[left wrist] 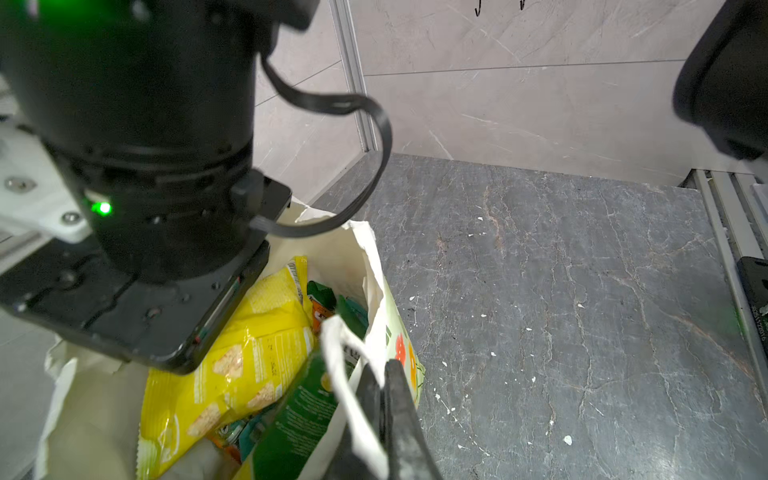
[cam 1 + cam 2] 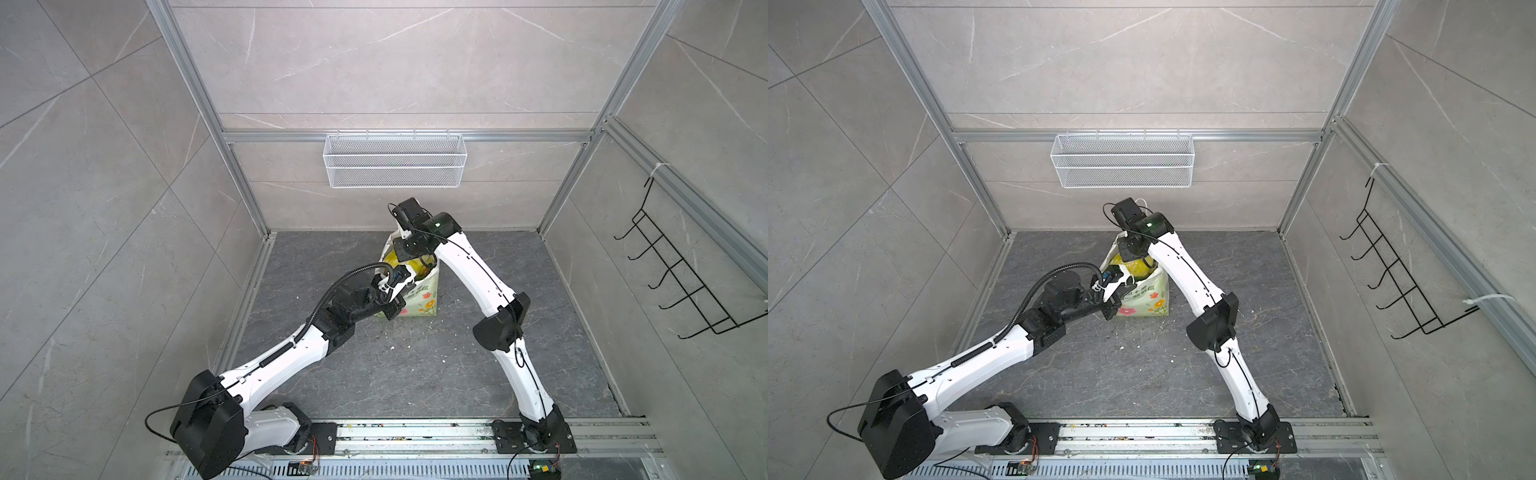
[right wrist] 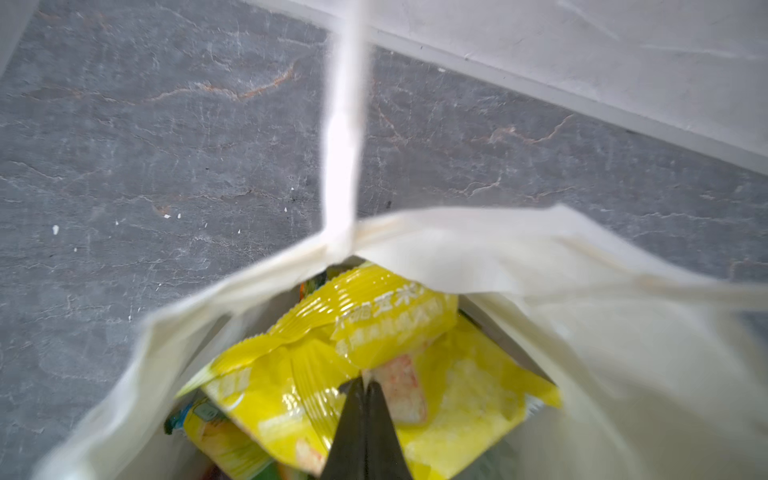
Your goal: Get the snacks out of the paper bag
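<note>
The paper bag [image 2: 419,301] [image 2: 1148,301] stands upright mid-floor, pale green with flowers outside, white inside. Its mouth is open and holds the snacks. A yellow chip bag [image 3: 469,382] [image 1: 257,353] lies on top, with a green bag [image 1: 299,419] and an orange packet [image 1: 322,316] beside it. My right gripper [image 3: 365,384] reaches down into the bag and is shut on the yellow chip bag's crinkled middle. My left gripper [image 1: 382,374] is shut on the bag's near rim, next to a white handle [image 1: 345,374]. In both top views the arms' wrists hide both sets of jaws.
A white wire mesh basket [image 2: 395,160] hangs on the back wall above the bag. A black wire hook rack [image 2: 685,274] hangs on the right wall. White crumbs [image 2: 390,336] dot the dark stone floor. The right arm's wrist [image 1: 137,166] hangs close over the bag mouth.
</note>
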Robot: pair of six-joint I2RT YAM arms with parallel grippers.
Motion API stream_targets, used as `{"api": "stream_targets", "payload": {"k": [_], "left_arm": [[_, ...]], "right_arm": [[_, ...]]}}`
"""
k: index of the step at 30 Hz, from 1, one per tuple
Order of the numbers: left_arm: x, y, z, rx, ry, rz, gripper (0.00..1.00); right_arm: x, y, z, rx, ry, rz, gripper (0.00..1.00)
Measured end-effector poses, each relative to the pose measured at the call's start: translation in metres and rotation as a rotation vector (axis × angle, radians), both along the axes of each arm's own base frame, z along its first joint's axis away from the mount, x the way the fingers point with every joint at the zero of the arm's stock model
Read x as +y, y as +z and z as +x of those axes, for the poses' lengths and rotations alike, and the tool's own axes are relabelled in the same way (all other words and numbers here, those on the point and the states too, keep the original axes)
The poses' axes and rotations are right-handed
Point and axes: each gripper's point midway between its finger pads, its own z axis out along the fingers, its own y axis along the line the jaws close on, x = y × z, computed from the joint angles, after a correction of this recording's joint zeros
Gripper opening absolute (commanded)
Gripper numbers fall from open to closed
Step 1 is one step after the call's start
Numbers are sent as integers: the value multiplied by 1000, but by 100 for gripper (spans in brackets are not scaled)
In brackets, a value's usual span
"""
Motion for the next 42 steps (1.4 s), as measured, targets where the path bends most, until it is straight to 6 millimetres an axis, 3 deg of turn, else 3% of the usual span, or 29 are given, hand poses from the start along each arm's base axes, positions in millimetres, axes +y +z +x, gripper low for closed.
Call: {"api": "stream_targets", "payload": {"k": [10, 18, 19, 21, 25, 27, 30, 36, 42], "left_arm": [[5, -2, 1, -4, 26, 5, 2], [6, -1, 3, -7, 39, 6, 2], [6, -1, 3, -7, 39, 6, 2], [6, -1, 3, -8, 40, 6, 2], [6, -1, 3, -8, 41, 6, 2], [6, -1, 3, -8, 41, 6, 2], [6, -1, 3, -8, 40, 6, 2], [6, -1, 3, -8, 40, 6, 2], [6, -1, 3, -8, 40, 5, 2]], "right_arm": [[-33, 40, 1, -58, -24, 107, 0], [-23, 87, -7, -138, 48, 245, 0], [-21, 92, -8, -144, 59, 261, 4], [-17, 98, -12, -145, 84, 286, 37], [-10, 102, -12, -140, 112, 270, 53], [-5, 95, -11, -130, 124, 236, 63], [4, 67, -13, -91, 149, 137, 68], [12, 5, -28, 2, 232, -69, 68], [6, -14, -18, -2, 245, -139, 63]]}}
